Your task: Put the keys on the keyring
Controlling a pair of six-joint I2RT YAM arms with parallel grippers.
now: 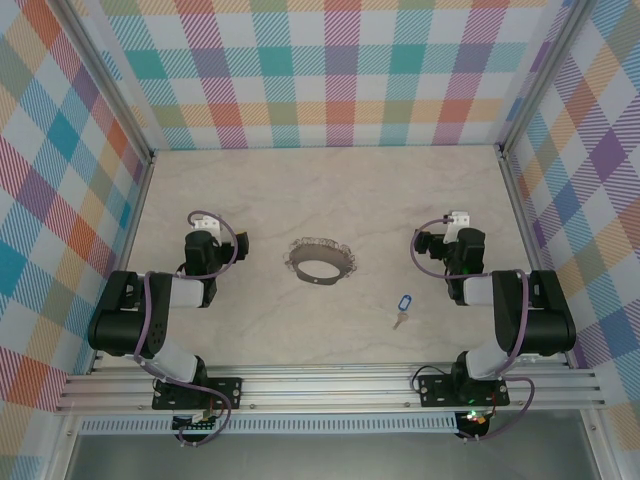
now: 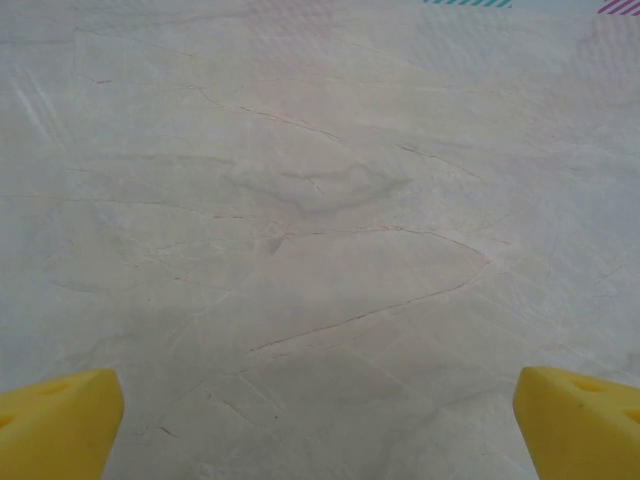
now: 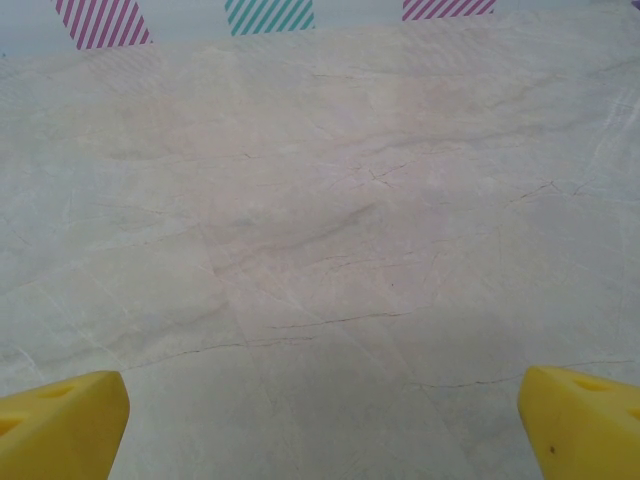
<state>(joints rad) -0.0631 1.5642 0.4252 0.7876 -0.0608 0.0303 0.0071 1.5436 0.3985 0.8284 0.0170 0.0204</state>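
Right gripper (image 1: 457, 222) and left gripper (image 1: 205, 225) both gape fully, holding nothing. From above, the keys (image 1: 402, 308) lie to the keyring's (image 1: 322, 262) near right, long axis near-to-far, blue tag (image 1: 404, 299) farthest; the right arm (image 1: 520, 310) is closer. Key detail is too small. Left wrist: yellow fingertips (image 2: 60, 425) wide over bare tabletop (image 2: 320, 200). Right wrist: likewise.

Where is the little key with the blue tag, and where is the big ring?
the keys (image 1: 404, 302): top view, on the blue tag.
the keyring (image 1: 318, 280): top view, on the hoop's near edge.
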